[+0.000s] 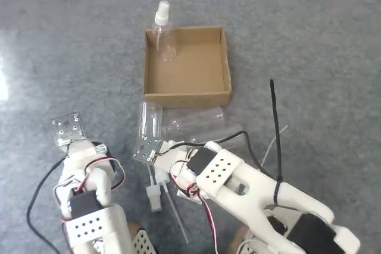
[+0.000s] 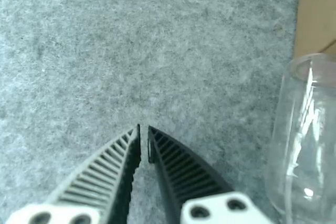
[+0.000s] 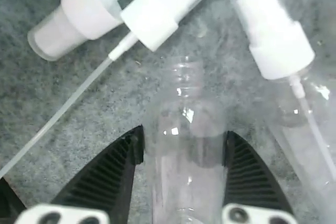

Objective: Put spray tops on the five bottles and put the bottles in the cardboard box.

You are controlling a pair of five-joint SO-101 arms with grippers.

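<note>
My right gripper (image 3: 184, 132) is closing on a clear bottle (image 3: 186, 103) that lies on the grey table, its bare threaded neck pointing away from the fingers. Past the neck lie two white spray tops (image 3: 157, 11) with long dip tubes. A bottle wearing a spray top (image 3: 275, 35) lies alongside. My left gripper (image 2: 143, 128) is shut with nothing in it, over bare table beside a clear bottle (image 2: 304, 140). The cardboard box (image 1: 184, 94) holds one upright topped bottle (image 1: 162, 31) in its back left corner.
Clear bottles (image 1: 193, 122) lie on their sides just in front of the box, with another (image 1: 150, 120) to their left. A loose spray top (image 1: 155, 194) lies between the two arms. A black cable (image 1: 275, 129) rises from the right arm. Open grey table lies to the far left and right.
</note>
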